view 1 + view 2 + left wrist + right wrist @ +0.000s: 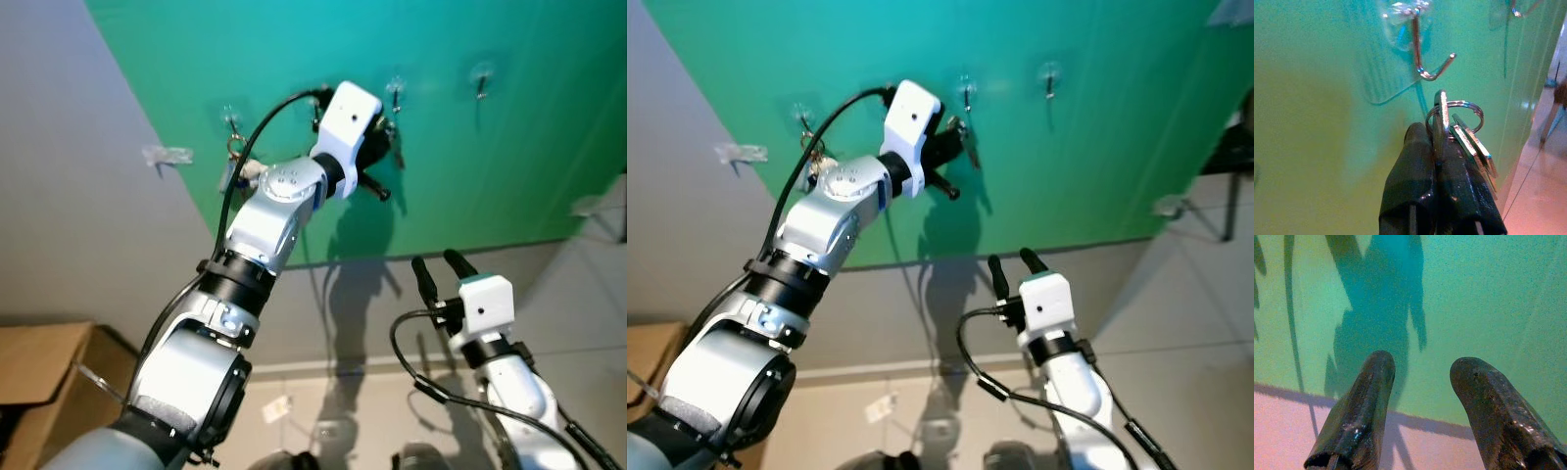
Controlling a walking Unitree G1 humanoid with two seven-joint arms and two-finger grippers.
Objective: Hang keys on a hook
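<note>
My left gripper (pixel 1437 142) is raised to the green wall and is shut on a bunch of silver keys (pixel 1469 142) with a key ring (pixel 1455 113). The ring sits just below a silver hook (pixel 1422 54) on a clear adhesive pad, close to its tip but not over it. In the head views the left gripper (pixel 384 147) is beside that hook (pixel 395 95). My right gripper (pixel 441 269) hangs lower, open and empty, its fingers (pixel 1359 416) pointing at the wall's base.
Other hooks line the green wall: one (pixel 233 125) with keys hanging on it to the left, one (pixel 481 80) to the right. A clear pad (pixel 168 157) sits on the grey wall. A cardboard box (pixel 39 377) stands at the lower left.
</note>
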